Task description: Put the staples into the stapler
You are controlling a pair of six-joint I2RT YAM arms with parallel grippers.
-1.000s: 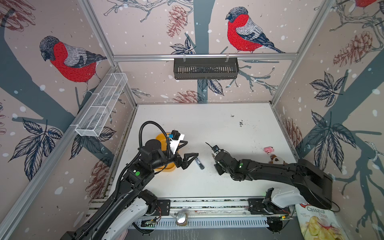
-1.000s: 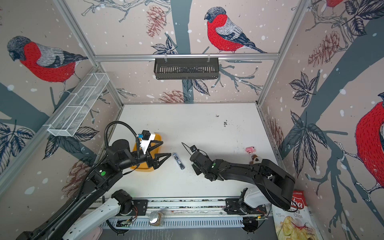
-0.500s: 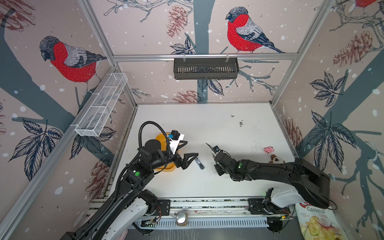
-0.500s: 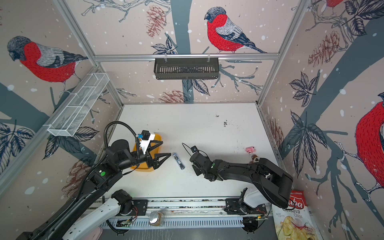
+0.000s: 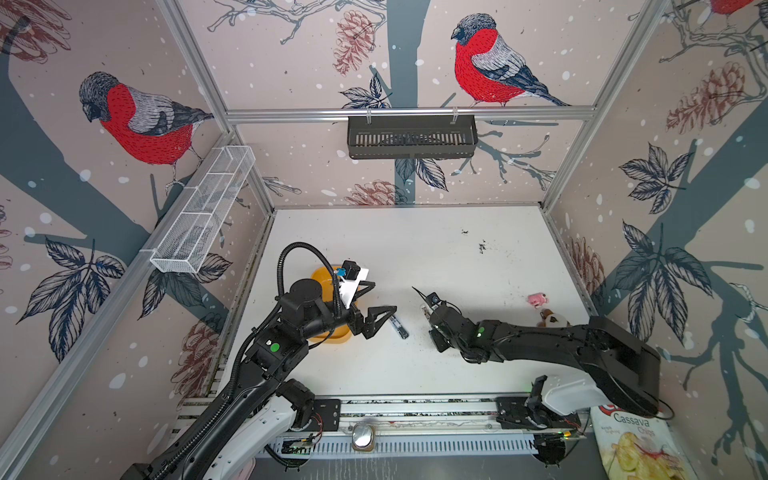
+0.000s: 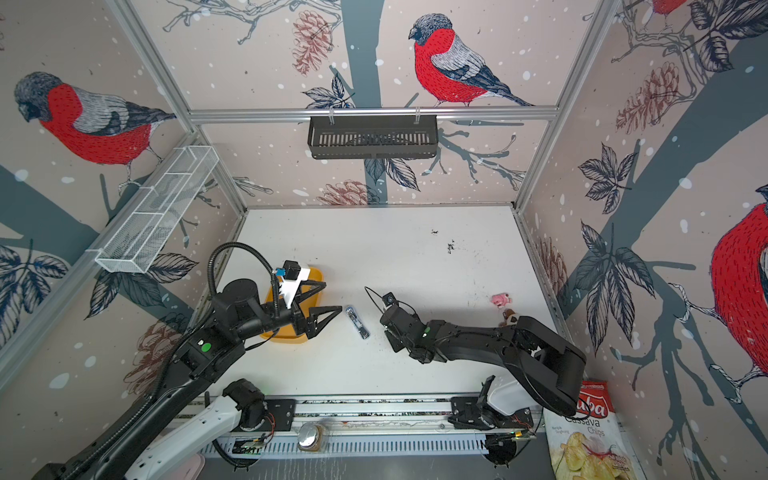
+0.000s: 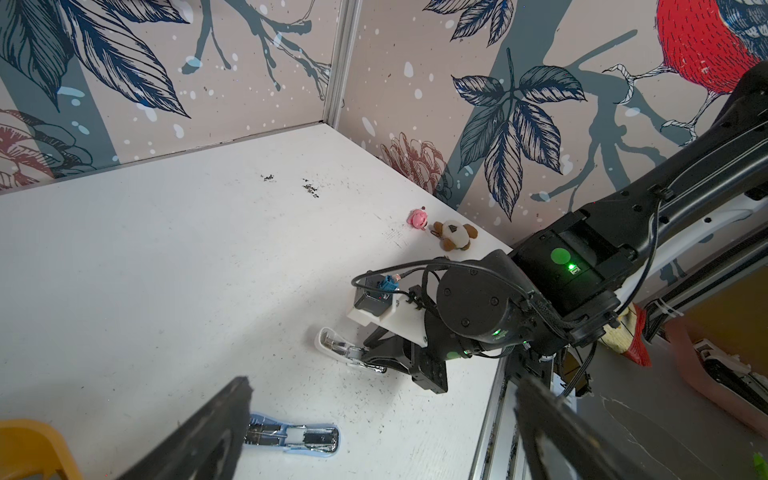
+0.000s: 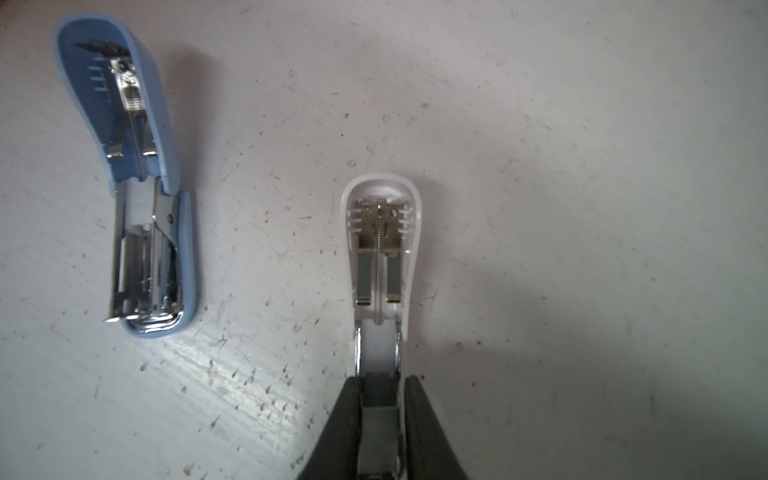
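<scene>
A blue stapler (image 5: 400, 327) (image 6: 357, 322) lies opened flat on the white table, and both wrist views show its metal channel (image 7: 291, 436) (image 8: 145, 208). To its left, my left gripper (image 5: 380, 322) (image 6: 328, 321) (image 7: 382, 395) hovers wide open and holds nothing. A white stapler (image 8: 380, 249) (image 7: 336, 345), also opened, lies to the blue one's right. My right gripper (image 8: 380, 382) (image 5: 430, 322) is shut on the white stapler's rear end. The staples are hidden. My left arm covers most of the yellow tray (image 5: 322, 274) (image 6: 316, 276).
A pink toy (image 5: 537, 298) and a brown toy (image 5: 550, 319) lie near the table's right edge. Dark specks (image 5: 482, 247) dot the far table. A black basket (image 5: 411, 137) hangs on the back wall. A wire basket (image 5: 203, 208) hangs on the left wall.
The right arm's elbow has shifted a little. Both grippers and both staplers stay where they were.
</scene>
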